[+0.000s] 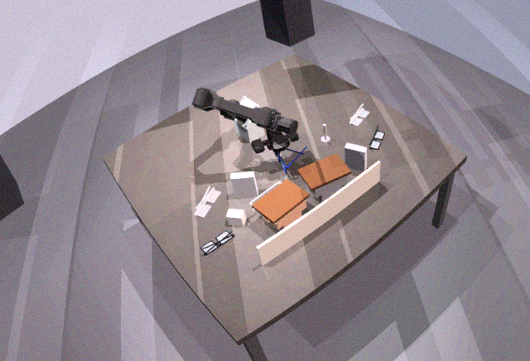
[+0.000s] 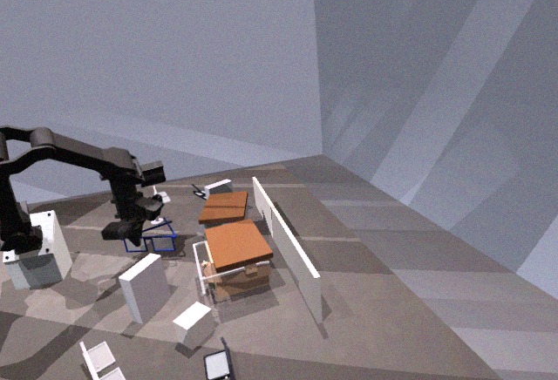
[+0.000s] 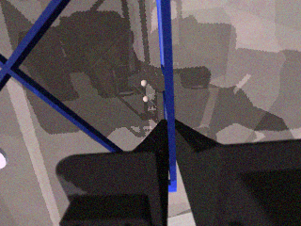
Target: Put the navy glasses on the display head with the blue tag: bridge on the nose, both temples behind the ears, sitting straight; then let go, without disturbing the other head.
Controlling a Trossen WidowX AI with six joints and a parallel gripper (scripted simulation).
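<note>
Wrist view shows your gripper (image 3: 165, 155) clamped nearly shut on the navy glasses (image 3: 166, 71) frame, near the table (image 1: 162, 177); carrying, seating on the blue-tagged head and release all remain.

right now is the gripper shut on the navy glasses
Yes, in the wrist view the gripper has its dark fingers pinched on a thin bar of the navy wire-frame glasses.

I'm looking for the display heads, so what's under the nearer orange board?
Under the flat orange board, a tan blocky form with a white-framed pair of glasses on it; most of it is covered, and no tag shows.
</note>
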